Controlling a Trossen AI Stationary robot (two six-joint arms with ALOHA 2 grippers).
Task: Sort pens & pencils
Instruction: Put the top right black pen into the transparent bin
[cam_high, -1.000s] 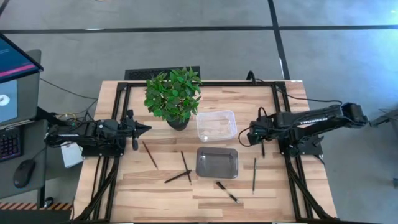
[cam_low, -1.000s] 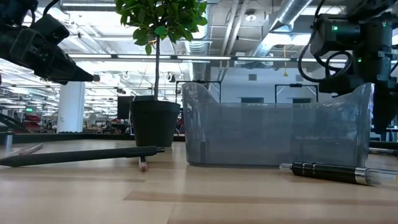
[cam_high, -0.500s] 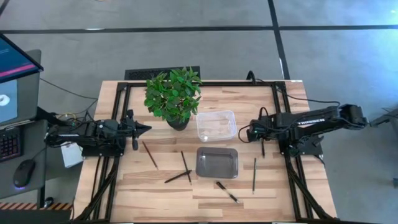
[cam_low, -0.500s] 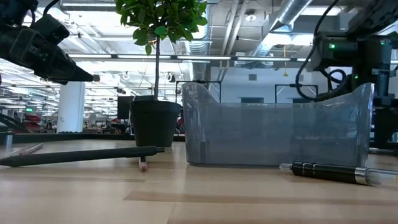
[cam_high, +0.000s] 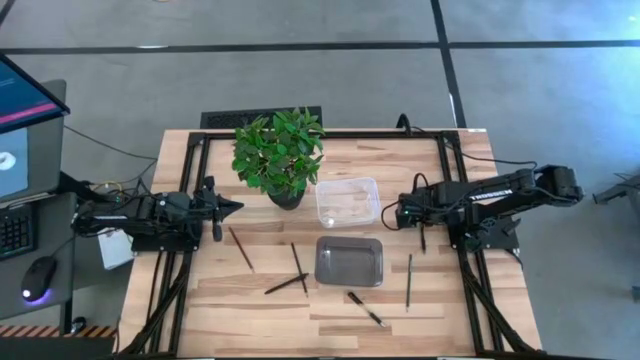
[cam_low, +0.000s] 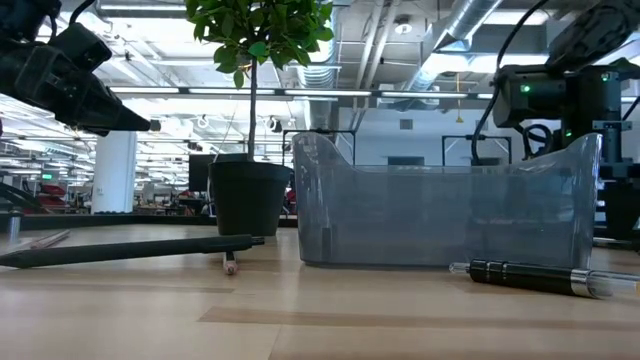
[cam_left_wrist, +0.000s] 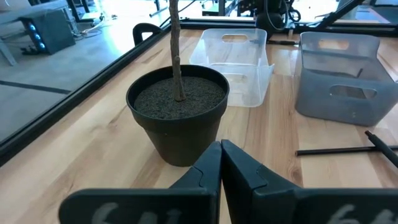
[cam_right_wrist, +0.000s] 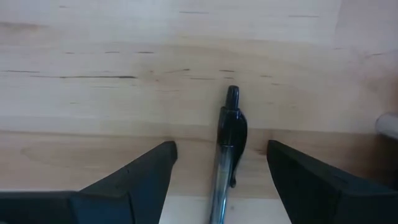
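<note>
— Though slight from above, worth logging: right gripper (cam_right_wrist: 221, 152) crept a shade toward the clear bin (cam_high: 348, 201) over the last second. Fingers spread wide, nothing held.

— Noted. Meaning for the sort?

— Looks like lining up for a first pick. Pen (cam_right_wrist: 229, 134) flat on the wood, straight between the fingers, touching neither. Probably only needs lowering and closing.

— Nothing sorted yet, then?

— Seemingly not. Clear bin just ahead of that gripper, grey bin (cam_high: 349, 261) off to its side. Cannot make out a stick inside either. Five other sticks (cam_high: 298, 266) loose on the table. One near the right gripper's own pen, the rest around the grey bin and on toward the left gripper (cam_left_wrist: 221, 146).

— Left one doing anything?

— Parked as before, fingers pressed shut on nothing, pot (cam_left_wrist: 178, 112) dead ahead.

— Anything told by one camera only?

— Plenty. Only from the right wrist: pen centred in the gap. From above, just a thin line under the arm, alignment unreadable. From table height, that pen not to be found at all, yet a different black pen (cam_low: 530, 277) plain in front of the grey bin, clear tip included. From the left wrist, both bins side by side beyond the pot.
</note>
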